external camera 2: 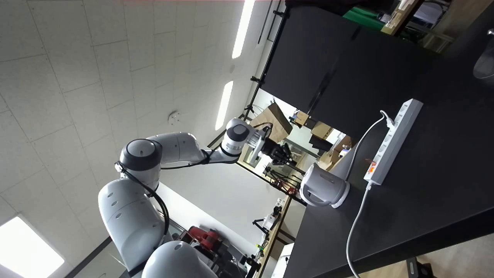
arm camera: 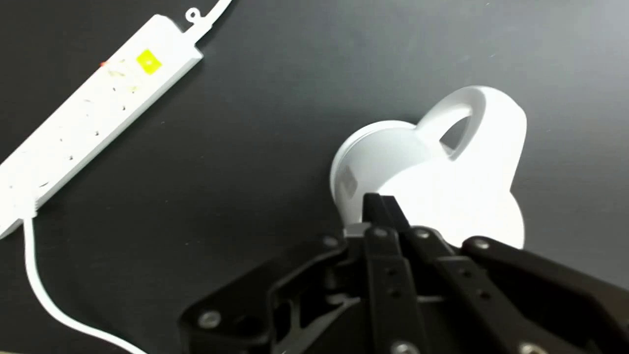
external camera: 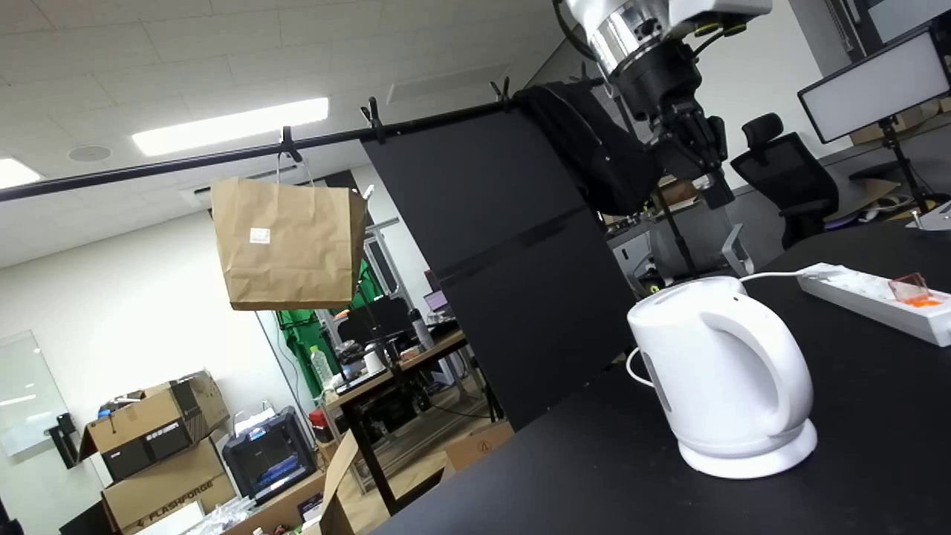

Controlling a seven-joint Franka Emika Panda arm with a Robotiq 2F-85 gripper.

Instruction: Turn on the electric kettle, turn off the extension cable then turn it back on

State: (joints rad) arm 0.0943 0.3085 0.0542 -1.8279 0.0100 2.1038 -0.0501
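The white electric kettle (external camera: 698, 371) stands upright on its round base (external camera: 750, 455) on the dark table. Its handle and top face the camera in the wrist view, where the kettle (arm camera: 457, 201) looks overexposed. My gripper (external camera: 717, 189) hangs over the kettle with a visible gap in an exterior view. Its fingertips (arm camera: 373, 206) are pressed together with nothing between them, overlapping the kettle's near side in the wrist view. The white extension cable (external camera 2: 393, 143) lies apart from the kettle. Its orange switch (external camera 2: 371, 167) appears yellow in the wrist view; whether it is lit is unclear.
A white cord (external camera 2: 361, 141) links the kettle to a plug (external camera 2: 389, 122) in the strip. The strip's own cord (external camera 2: 357, 224) runs over the table edge. A clear object (external camera 2: 485, 63) sits at the table's far side. A black backdrop (external camera: 513, 245) hangs behind.
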